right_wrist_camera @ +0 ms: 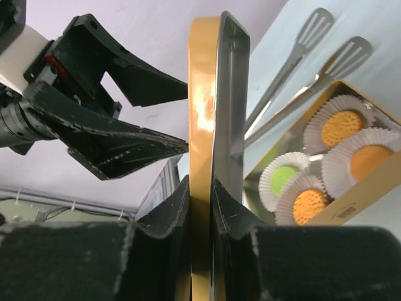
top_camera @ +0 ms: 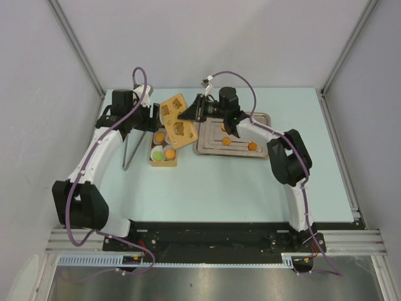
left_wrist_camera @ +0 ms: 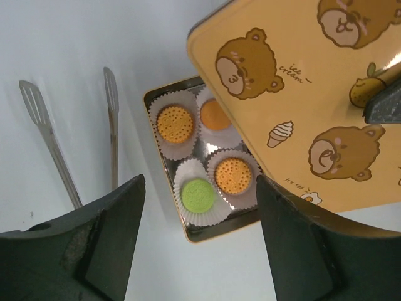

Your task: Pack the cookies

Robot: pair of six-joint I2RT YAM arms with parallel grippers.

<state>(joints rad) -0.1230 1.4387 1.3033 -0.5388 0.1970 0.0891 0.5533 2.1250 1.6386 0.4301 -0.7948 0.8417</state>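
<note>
The bear-printed lid [left_wrist_camera: 294, 94] reads "ice cream". The right claw [right_wrist_camera: 202, 188] pinches its edge, nearly closed; the left claw [left_wrist_camera: 199, 183] gapes wide, empty, above the cookies [left_wrist_camera: 175, 123].

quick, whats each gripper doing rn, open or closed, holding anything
left gripper: open, holding nothing.
right gripper: closed on the edge of the bear-print lid.
</note>
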